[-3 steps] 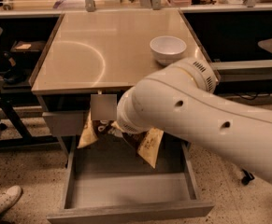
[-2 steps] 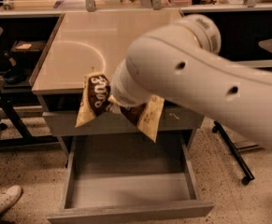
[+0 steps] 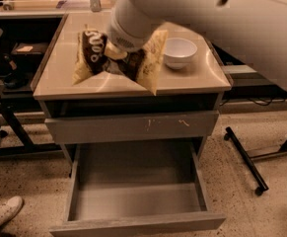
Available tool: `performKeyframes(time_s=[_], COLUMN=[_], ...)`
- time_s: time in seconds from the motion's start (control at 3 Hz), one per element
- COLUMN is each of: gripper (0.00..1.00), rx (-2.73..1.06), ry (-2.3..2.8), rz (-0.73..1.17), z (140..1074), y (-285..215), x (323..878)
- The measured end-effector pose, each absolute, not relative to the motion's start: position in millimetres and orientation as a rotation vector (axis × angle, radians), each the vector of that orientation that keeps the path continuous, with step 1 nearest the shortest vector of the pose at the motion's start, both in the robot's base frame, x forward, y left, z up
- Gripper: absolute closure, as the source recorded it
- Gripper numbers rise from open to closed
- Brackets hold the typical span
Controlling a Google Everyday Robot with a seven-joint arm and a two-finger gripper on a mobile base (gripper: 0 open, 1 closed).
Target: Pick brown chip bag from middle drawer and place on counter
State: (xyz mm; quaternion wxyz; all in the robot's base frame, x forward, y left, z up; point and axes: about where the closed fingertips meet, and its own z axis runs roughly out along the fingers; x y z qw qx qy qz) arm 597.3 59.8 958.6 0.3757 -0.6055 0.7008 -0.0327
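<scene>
Lifted up since the earlier frame, when it was hanging level with the drawer fronts, the brown chip bag (image 3: 96,48) is now hovering over the front half of the counter (image 3: 59,78). The gripper (image 3: 116,51), tucked under the thick white arm (image 3: 207,14) reaching in from 2 o'clock, is clamping the bag at its pinched middle, and the two ends are flaring out toward 8 and 5 o'clock. Whether the bag's lower corners are touching the countertop cannot be told.

At 3 o'clock from the bag, a white bowl (image 3: 180,52) is sitting on the counter just beside the bag's right end. The arm is covering the counter's back right corner. Below the counter, at 6 o'clock, a grey drawer front with orange scuffs (image 3: 133,126) is sitting closed, and beneath it the middle drawer (image 3: 133,201) is standing pulled out. A white shoe (image 3: 2,214) is resting on the floor at 7 o'clock, and a black wheeled leg (image 3: 246,162) is lying at 4 o'clock.
</scene>
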Motion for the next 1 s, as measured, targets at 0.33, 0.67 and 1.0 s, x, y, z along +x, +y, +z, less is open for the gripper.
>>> performKeyframes(time_s=[0.33, 0.67, 1.0], gripper=[1.00, 1.00, 1.00], rx=[-1.561, -1.572, -1.592], ry=[1.734, 1.701, 1.687], rz=[-0.034, 0.038, 0.111], z=[979.2, 980.5, 965.3], y=[81.8, 112.1, 140.7], x=[644.0, 688.1, 719.9])
